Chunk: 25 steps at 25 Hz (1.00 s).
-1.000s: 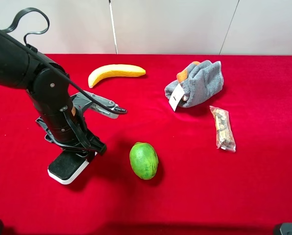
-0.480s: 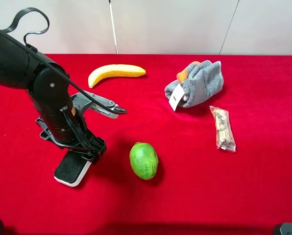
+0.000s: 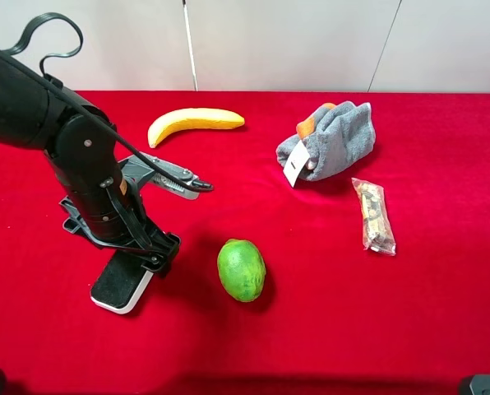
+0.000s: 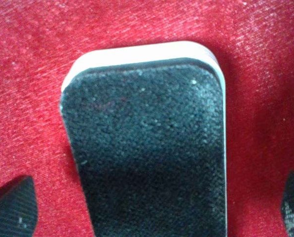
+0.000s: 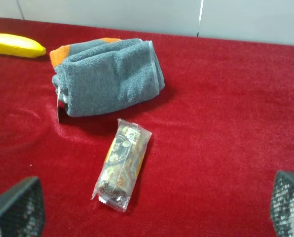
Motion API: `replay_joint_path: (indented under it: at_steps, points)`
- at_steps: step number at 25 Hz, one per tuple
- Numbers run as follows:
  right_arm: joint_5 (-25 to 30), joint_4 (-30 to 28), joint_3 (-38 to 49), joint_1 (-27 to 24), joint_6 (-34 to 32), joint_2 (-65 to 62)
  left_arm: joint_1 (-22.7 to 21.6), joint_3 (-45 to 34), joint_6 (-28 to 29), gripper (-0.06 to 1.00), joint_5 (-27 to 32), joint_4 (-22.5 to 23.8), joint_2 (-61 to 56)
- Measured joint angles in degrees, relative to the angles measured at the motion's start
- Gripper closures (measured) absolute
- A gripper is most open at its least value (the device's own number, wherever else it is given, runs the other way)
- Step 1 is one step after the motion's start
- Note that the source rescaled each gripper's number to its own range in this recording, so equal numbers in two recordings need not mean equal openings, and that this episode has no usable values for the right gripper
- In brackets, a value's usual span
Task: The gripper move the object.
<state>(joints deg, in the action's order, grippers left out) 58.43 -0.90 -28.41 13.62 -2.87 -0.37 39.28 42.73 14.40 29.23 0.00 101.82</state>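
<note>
The board eraser, black felt on a white base, lies flat on the red cloth at the front left. My left gripper hangs low over its far end, and the arm hides that end in the high view. In the left wrist view the eraser lies between the two black fingertips, with a gap of red cloth on each side, so the jaws are open and touch nothing. My right gripper is open and empty, with only its fingertips showing at the edges of its wrist view.
A green fruit lies just right of the eraser. A banana lies at the back. A grey cloth bundle and a clear snack packet lie at the right. A red cloth covers the table.
The eraser has shifted a little to the right and turned more upright under my left gripper within the last second. In the last half second only the gripper opened wider.
</note>
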Motion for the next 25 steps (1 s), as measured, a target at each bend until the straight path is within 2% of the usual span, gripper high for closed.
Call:
replay_joint_path:
  at_steps: [6,12,25]
  points:
    - [0.0,0.0,0.0,0.0,0.0,0.0,0.0,0.0,0.0,-0.05,0.5,0.0,-0.6]
    - [0.1,0.0,0.0,0.0,0.0,0.0,0.0,-0.1,0.0,-0.05,3.0,0.0,-6.3]
    - [0.0,0.0,0.0,0.0,0.0,0.0,0.0,-0.1,0.0,-0.06,15.0,0.8,-28.3]
